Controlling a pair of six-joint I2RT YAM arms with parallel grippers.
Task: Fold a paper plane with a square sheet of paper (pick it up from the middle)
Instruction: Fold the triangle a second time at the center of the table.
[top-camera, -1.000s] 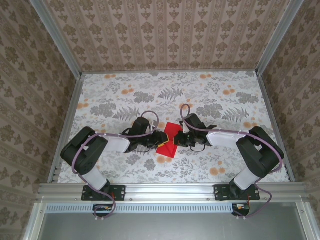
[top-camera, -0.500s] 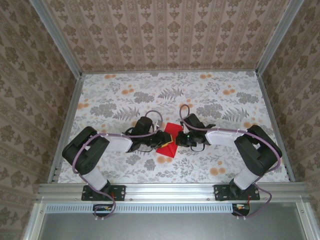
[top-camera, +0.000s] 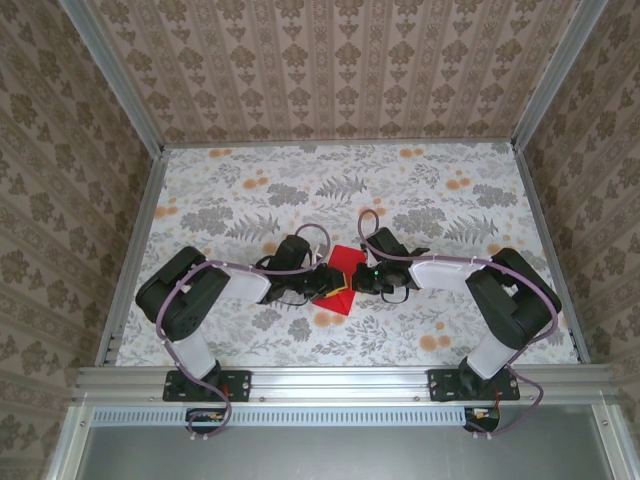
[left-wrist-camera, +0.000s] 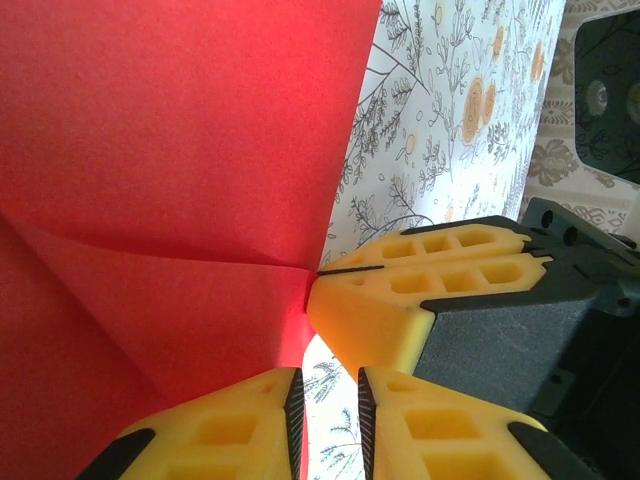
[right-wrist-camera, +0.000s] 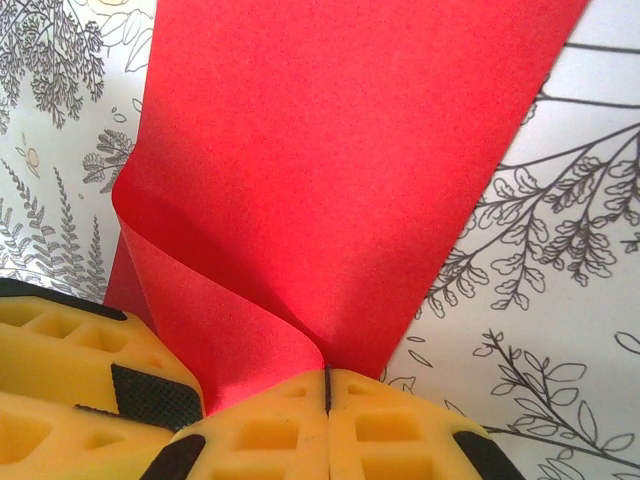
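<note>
You are in the folding itself, and by my reading at an early fold. The square sheet of paper (top-camera: 343, 262) sits between the two sets of fingers, partly flat on the table (top-camera: 420, 190) and partly lifted into a curl. It is a broad sheet, nowhere near a dart yet.

Your right gripper (right-wrist-camera: 327, 385) has its pads pressed flat together with no gap. The red sheet runs straight into the seam between them, so it has the paper's edge pinched. From that pinch the sheet rises ahead of the fingers and rolls over to their left.

Your left gripper (left-wrist-camera: 328, 388) stands only slightly apart. The patterned table shows through the thin slot between its pads, so nothing visible is caught there. The sheet's edge comes down to the tip of one of its fingers, and the right gripper's tip sits just ahead of them, at the end of a crease in the paper. I cannot tell whether the left tip bears on the paper.

The next move, I judge, calls for getting the left fingers onto that edge beside the right pinch. The two sets are crowded close, so go gently: thin paper may tear or slip
</note>
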